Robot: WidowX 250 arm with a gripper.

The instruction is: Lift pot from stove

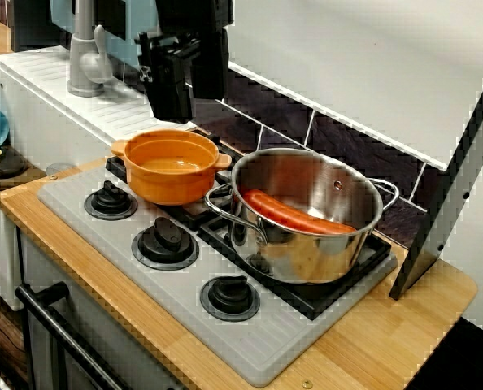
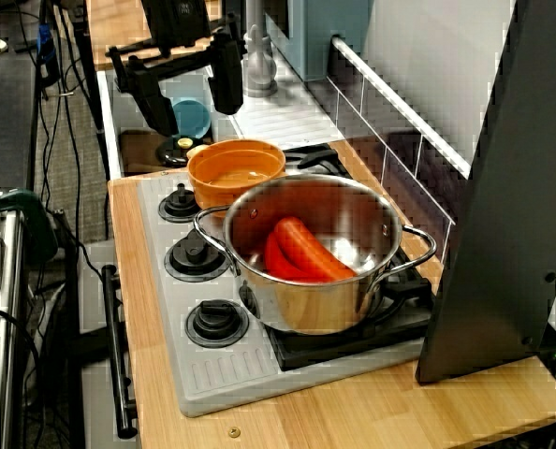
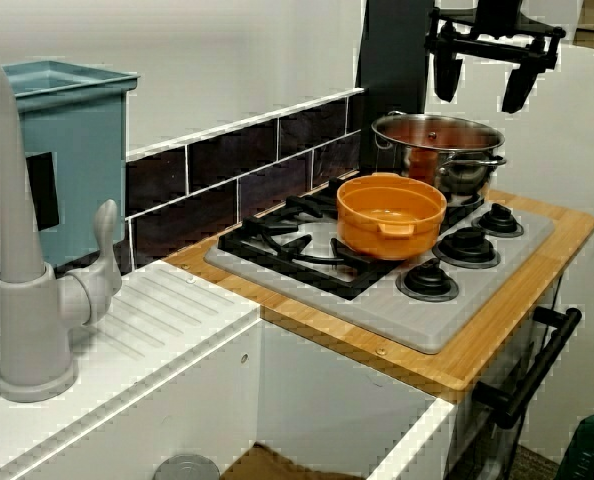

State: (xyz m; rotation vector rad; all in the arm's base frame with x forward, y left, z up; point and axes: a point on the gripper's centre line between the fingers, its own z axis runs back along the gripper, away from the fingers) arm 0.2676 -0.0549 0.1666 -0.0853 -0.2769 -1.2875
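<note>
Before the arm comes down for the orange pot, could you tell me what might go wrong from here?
1. The orange pot sits right beside the steel pot; a finger descending on that side could strike the steel rim or its wire handle.
2. The open gripper hangs above, not clearly centred over the orange pot, so it may catch the rim unevenly and tip it.
3. The orange pot rests on the stove grate, which could snag it if it is dragged instead of lifted.

Below and to the right of the gripper we see the wooden counter carrying the stove, with the orange pot and steel pot on its grates.
</note>
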